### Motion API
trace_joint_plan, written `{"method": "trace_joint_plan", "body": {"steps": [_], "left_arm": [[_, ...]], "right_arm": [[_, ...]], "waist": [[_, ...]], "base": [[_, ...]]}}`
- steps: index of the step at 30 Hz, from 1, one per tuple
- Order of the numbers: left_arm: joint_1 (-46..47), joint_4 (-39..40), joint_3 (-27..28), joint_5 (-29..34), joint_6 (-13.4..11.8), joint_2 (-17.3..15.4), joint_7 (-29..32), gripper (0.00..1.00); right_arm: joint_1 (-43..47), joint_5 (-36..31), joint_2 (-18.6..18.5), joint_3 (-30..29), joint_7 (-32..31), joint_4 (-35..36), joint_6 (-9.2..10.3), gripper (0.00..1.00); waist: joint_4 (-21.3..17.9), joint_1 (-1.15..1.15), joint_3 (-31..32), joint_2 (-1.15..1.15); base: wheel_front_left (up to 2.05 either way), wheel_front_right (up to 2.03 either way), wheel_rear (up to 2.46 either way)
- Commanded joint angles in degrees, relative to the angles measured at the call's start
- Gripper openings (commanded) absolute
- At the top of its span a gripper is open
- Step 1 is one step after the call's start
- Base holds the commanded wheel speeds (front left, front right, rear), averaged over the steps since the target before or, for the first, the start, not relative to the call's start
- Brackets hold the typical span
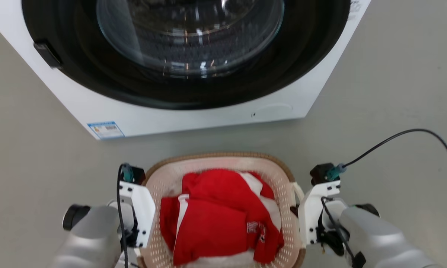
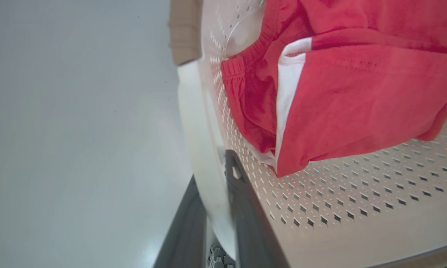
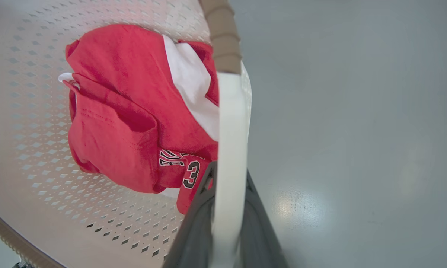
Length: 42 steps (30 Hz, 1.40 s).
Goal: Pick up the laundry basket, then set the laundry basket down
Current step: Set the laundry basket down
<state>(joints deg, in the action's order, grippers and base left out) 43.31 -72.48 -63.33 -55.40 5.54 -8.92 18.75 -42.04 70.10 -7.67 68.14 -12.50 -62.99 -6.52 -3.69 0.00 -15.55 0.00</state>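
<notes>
The laundry basket (image 1: 160,182), cream and perforated with a brown rim, sits low in the head view's centre. A red and white garment (image 1: 216,219) lies in it. My left gripper (image 1: 143,219) is at the basket's left side and my right gripper (image 1: 307,217) is at its right side. In the left wrist view, the left gripper (image 2: 213,169) is shut on the basket's white left handle (image 2: 197,123), one dark finger on each side. The right gripper (image 3: 229,171) is likewise shut on the white right handle (image 3: 229,123). Whether the basket touches the floor cannot be told.
A white front-loading washing machine (image 1: 193,111) with its round glass door (image 1: 190,33) stands just beyond the basket. A black cable (image 1: 413,131) loops from my right wrist across the grey floor (image 1: 394,93), which stretches to both sides.
</notes>
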Motion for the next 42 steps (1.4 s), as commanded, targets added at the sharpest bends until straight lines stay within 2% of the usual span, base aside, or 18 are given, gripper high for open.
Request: {"method": "trace_joint_plan", "body": {"steps": [1,10,24,42], "left_arm": [[3.31,0.01,0.63,1.40,-0.82,-0.99,-1.11,0.00],[7.46,-0.26,0.60,1.95,-1.48,-1.14,-3.26,0.00],[16.07,-0.58,1.03,2.42,-2.10,-1.92,-6.14,0.00],[20.64,-1.04,1.30,2.03,-2.50,-2.37,-7.09,0.00]], "right_arm": [[-1.84,0.09,0.61,0.11,2.18,1.94,-0.97,0.00],[-5.67,-0.01,-0.22,0.40,7.33,1.26,-0.97,0.00],[-13.46,0.62,-1.75,1.15,11.26,1.09,-0.97,0.00],[-18.24,1.15,-2.26,3.02,13.22,0.85,-0.97,0.00]], "waist": [[0.31,0.00,-3.43,0.00],[0.76,0.00,-10.51,0.00],[1.57,0.00,-22.05,0.00],[1.55,0.00,-28.99,0.00]], "base": [[0.00,0.00,0.00],[0.00,0.00,0.00],[0.00,0.00,0.00],[0.00,0.00,0.00]]}}
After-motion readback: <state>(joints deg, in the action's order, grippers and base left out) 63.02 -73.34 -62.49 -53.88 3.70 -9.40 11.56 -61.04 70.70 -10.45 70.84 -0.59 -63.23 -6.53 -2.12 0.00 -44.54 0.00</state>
